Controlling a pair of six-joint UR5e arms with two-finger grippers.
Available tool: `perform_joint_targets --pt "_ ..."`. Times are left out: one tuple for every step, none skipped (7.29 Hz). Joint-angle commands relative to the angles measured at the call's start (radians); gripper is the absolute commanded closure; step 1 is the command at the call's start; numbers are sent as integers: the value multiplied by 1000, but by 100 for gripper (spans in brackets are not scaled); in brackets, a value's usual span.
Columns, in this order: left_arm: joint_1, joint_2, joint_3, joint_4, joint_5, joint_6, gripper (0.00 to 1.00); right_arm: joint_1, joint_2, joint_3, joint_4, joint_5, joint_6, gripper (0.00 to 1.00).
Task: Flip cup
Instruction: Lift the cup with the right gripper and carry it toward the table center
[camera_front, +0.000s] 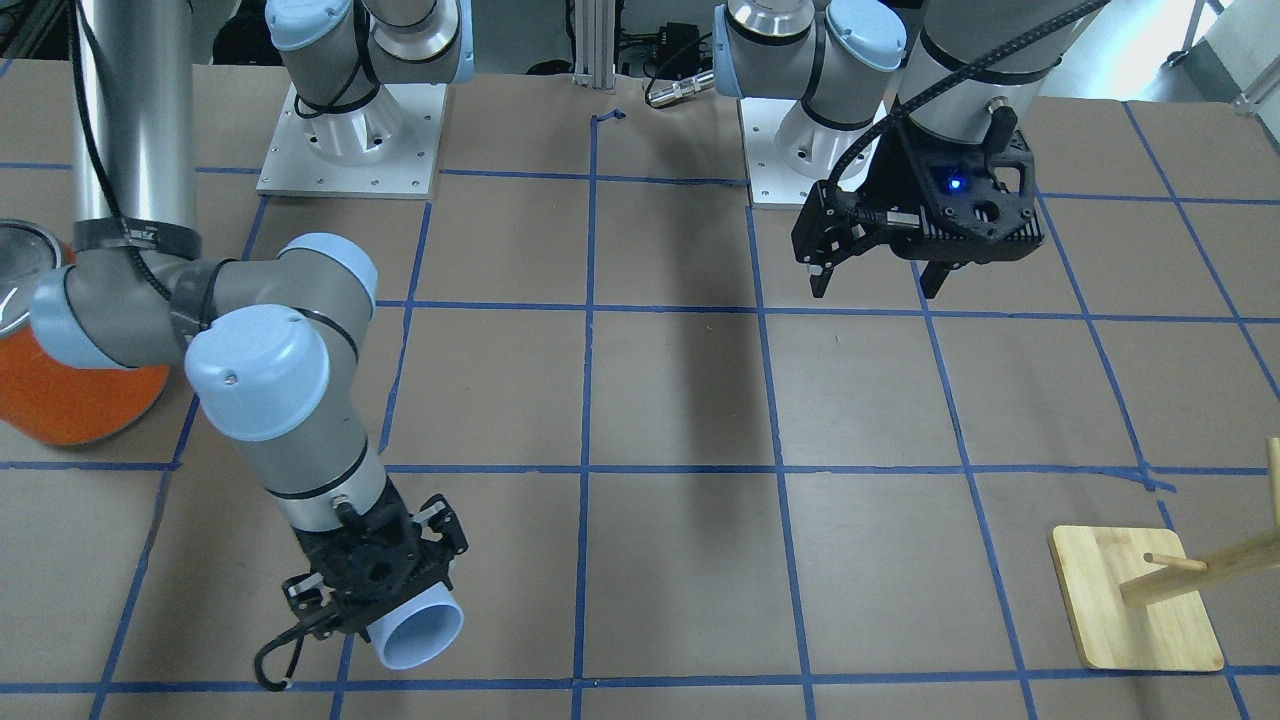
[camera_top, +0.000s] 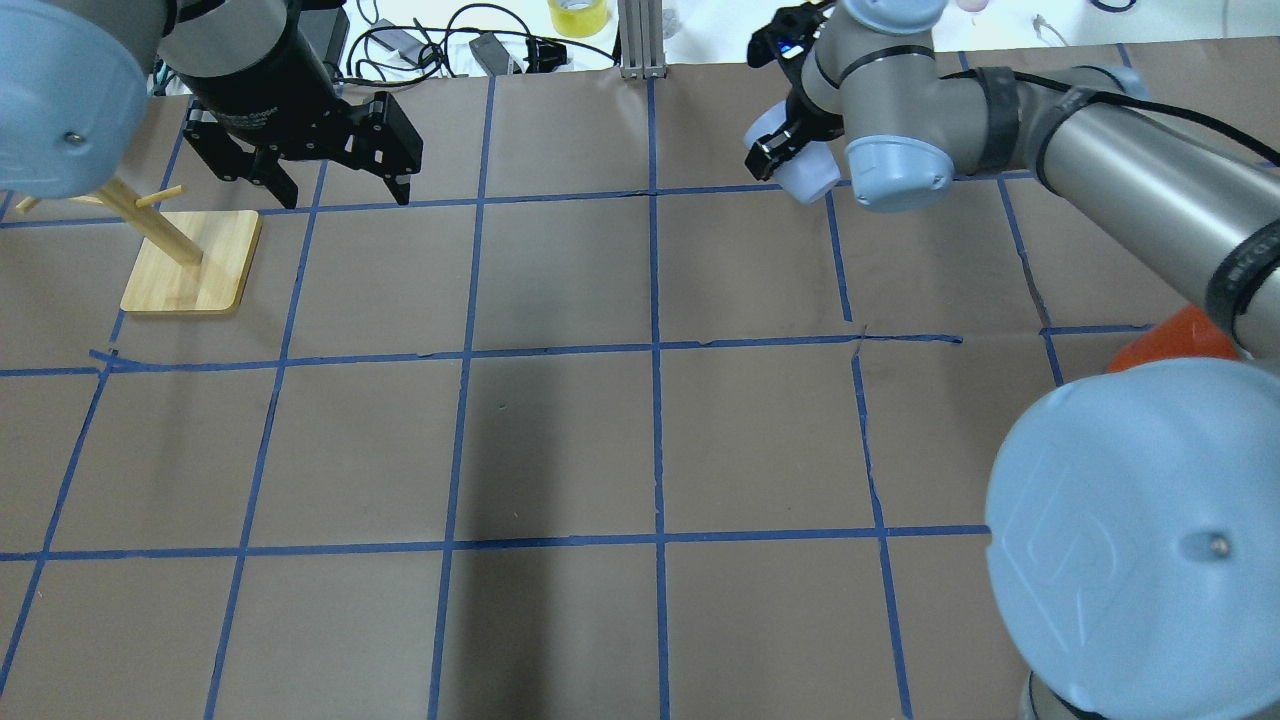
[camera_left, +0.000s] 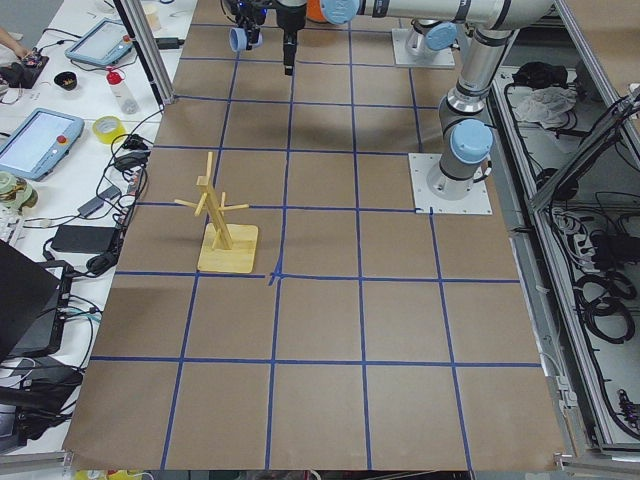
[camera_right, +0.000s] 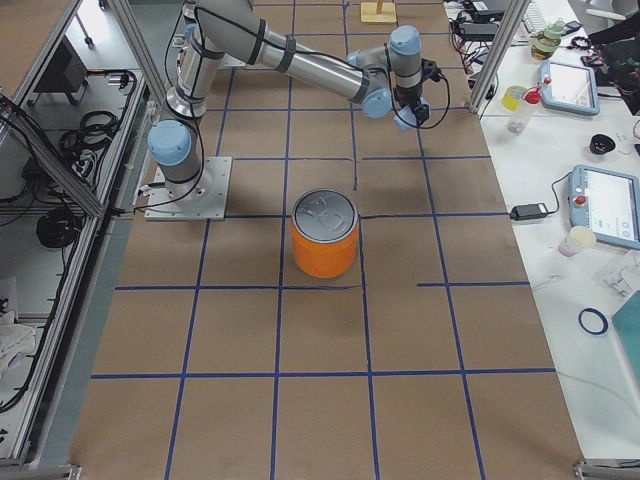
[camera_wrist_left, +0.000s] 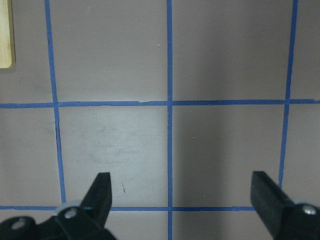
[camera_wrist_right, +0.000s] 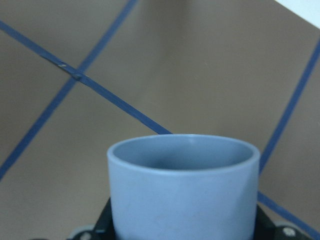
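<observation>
Pale blue, the cup (camera_front: 425, 630) lies sideways above the brown paper table (camera_front: 680, 400). We see the right gripper (camera_front: 385, 600) clamped around the middle of its side wall, with the open mouth pointing sideways, across the gripper. The left gripper (camera_front: 878, 280) hangs spread wide and holds nothing, near the wooden peg rack (camera_top: 190, 265). An orange can (camera_right: 325, 235) stands well apart from the cup.

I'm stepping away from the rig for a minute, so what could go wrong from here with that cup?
The right gripper holds the cup on its side, gripping around the middle; the smooth wall could slip out as the wrist turns. If released while tilted like this, the cup may roll across the table rather than stand.
</observation>
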Motion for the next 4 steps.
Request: perform_joint_targets --pt "0 0 0 0 1 0 0 102 41 -32 3 4 -176 82" --pt "2 0 0 0 1 2 0 162 82 -40 3 7 -268 82" --pt "2 2 1 0 7 2 0 223 86 -46 1 -11 -339 82" --pt "5 2 3 0 7 2 0 250 96 -49 0 -14 -382 82"
